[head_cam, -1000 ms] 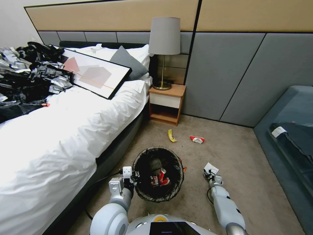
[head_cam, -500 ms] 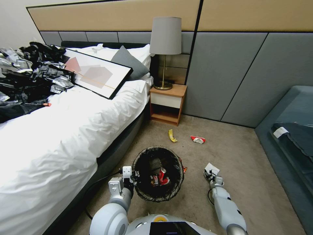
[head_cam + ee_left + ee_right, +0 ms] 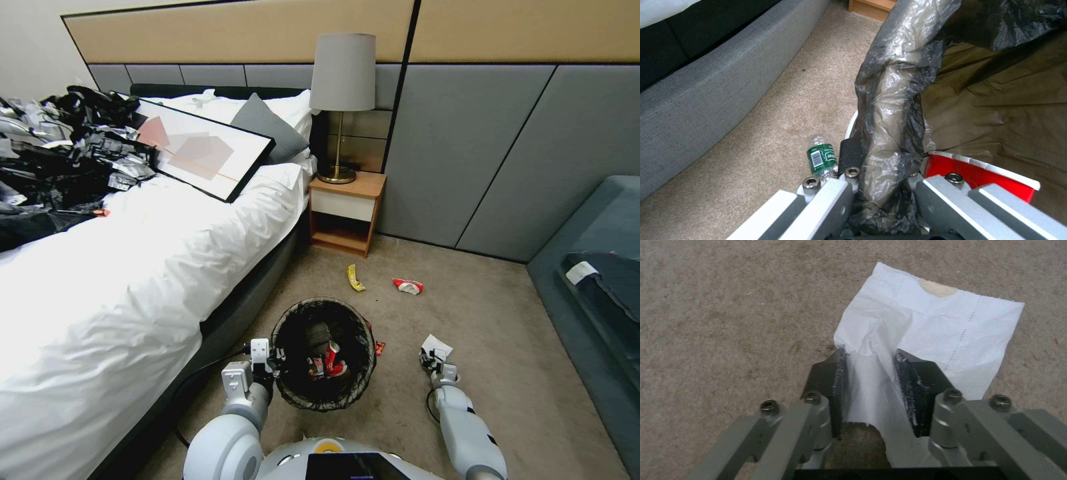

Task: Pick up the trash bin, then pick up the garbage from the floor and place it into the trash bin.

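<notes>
Two tools are seen at work near the floor. The left tool (image 3: pixel 272 361) is clenched on the bag-lined rim of the trash bin (image 3: pixel 325 401), which is held beside the bed (image 3: pixel 133 267). The right tool (image 3: pixel 871 373) is closing on a white tissue (image 3: pixel 929 326), not yet pinched between its pads over the carpet (image 3: pixel 500 320). A yellow peel (image 3: pixel 354 277) and a red-and-white wrapper (image 3: pixel 407 285) are noted farther off, near the nightstand (image 3: pixel 345 213). A green bottle (image 3: pixel 821 159) lies just beside the bin.
</notes>
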You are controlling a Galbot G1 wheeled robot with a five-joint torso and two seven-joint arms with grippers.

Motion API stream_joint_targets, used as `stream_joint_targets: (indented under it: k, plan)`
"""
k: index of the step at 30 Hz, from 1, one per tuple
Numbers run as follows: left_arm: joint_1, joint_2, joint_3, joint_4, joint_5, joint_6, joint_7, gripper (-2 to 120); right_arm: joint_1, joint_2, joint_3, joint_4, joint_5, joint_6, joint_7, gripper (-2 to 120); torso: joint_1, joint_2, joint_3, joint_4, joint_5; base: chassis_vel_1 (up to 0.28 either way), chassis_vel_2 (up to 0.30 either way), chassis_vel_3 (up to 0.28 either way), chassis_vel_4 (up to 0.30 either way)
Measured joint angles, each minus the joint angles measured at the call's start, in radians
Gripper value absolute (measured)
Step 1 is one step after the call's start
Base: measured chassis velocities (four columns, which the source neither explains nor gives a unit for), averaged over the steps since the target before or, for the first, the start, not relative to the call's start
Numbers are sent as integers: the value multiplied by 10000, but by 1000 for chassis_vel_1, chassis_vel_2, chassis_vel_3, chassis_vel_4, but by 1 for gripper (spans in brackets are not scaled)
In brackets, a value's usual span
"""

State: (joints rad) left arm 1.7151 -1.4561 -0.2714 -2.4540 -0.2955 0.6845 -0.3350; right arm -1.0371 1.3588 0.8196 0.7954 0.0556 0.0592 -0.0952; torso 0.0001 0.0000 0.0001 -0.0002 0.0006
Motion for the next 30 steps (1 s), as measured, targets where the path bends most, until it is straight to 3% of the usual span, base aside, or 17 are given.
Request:
stream_joint_targets:
  k: [3, 5, 8, 26, 29, 30]
  plan:
    - [3, 2, -10, 0, 0, -3, 0, 0, 0, 5, 12, -116, -1, 81, 0, 14, 0, 0, -1, 3, -5, 0, 0, 0, 0]
    - [4, 2, -12, 0, 0, -3, 0, 0, 0, 5, 17, -130, 1, 88, 7, 14, 0, 0, -1, 3, -5, 0, 0, 0, 0]
    - [8, 1, -18, -1, -1, -4, 0, 0, 49, -6, 53, -268, 2, 173, 24, 2, 0, 0, 0, -3, -15, 0, 0, 0, 0]
    - [27, 1, -37, -15, 2, -30, -3, 0, 53, -55, 37, -137, 11, 360, 38, 0, 1, -1, 1, 3, 4, 0, 0, 0, 0]
    - [26, 2, -38, -1, 11, -38, -8, 0, -340, -65, -7, 766, 133, 545, 130, 0, 4, -3, 6, -31, 2, 0, 0, 0, 0]
    - [26, 2, -38, -1, 11, -38, -8, 0, -340, -65, -7, 766, 133, 545, 130, 0, 4, -3, 6, -31, 2, 0, 0, 0, 0]
